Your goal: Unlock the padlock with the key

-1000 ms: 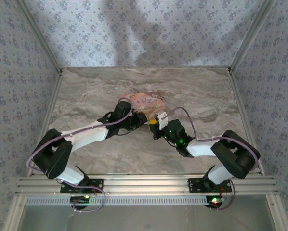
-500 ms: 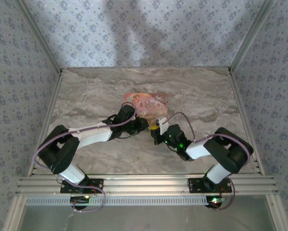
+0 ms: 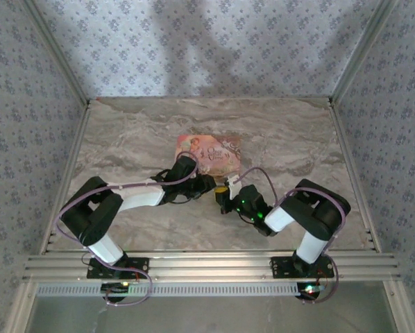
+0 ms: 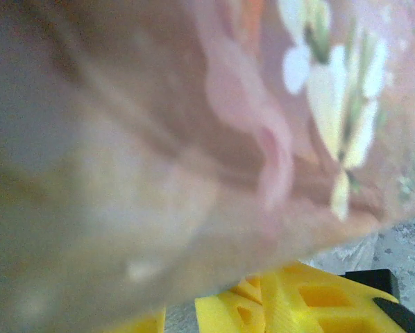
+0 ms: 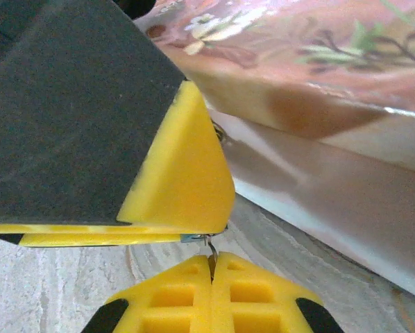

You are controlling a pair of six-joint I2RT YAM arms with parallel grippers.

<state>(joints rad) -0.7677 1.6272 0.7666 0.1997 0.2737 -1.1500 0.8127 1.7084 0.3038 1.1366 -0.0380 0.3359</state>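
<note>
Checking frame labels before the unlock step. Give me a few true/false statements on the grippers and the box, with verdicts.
1. The right gripper is shut. True.
2. The pink box sits against the back wall. False: it lies mid-table, well short of the wall.
3. The left gripper and the right gripper are close together on the near side of the box. True.
4. The left arm reaches to the far left corner. False: it bends inward toward the box.

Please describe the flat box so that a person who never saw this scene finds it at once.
Inside the flowered walls stands a marble table. Near its middle, just beyond the left gripper and right gripper, is the box. Unlike the black-and-yellow grippers, it is flat, pink-orange and illustrated.
</note>
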